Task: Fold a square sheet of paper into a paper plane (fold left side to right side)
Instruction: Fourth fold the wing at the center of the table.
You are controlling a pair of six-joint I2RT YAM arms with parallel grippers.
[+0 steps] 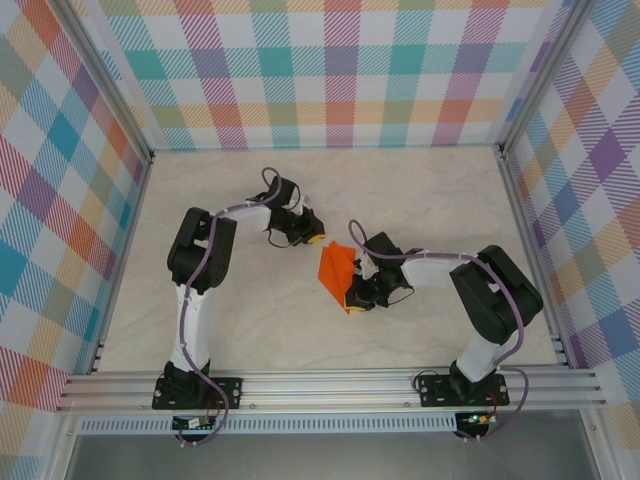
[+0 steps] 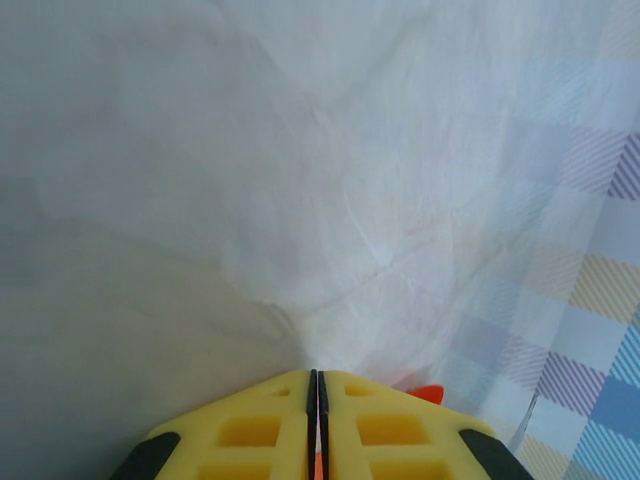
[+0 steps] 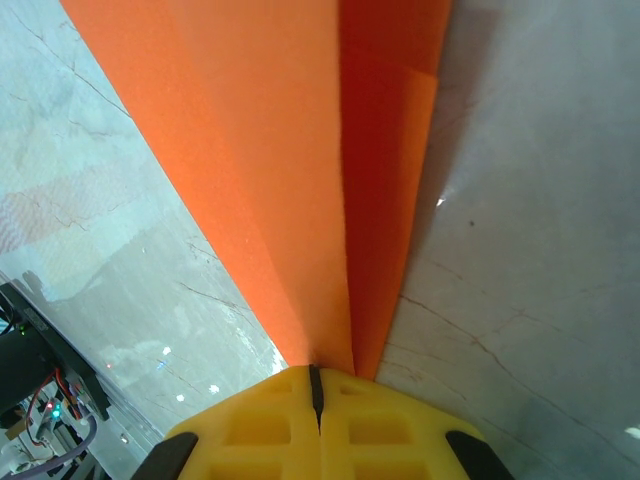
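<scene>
Nearest the front edge of the tabletop (image 1: 420, 190), a little right of centre, the right gripper (image 1: 358, 297) is clamped on the near tip of the paper (image 1: 336, 266). Its yellow pads (image 3: 255, 430) meet in a thin seam and the orange layers run straight out of that seam. The paper is already partly folded. It spreads away from the grip as a narrow wedge with a crease down its length, one flap brightly lit and the other in shadow. Pinching at the tip probably pins the layers together, so the fold cannot spring open while the rest is worked.

Just beyond the paper's far left corner sits the left gripper (image 1: 312, 238), its pads slightly open. A sliver of orange shows low in that gap and another small piece peeks out beside the pads, but I cannot tell whether it actually grips the paper or only rests next to it. Being on the left side suits a left-to-right fold.

Bare tabletop lies beyond the paper and to both sides of it. The checked walls (image 1: 330, 70) stand well away at the far and side edges, so a sweep toward the right looks unobstructed except by the right arm's own wrist.
</scene>
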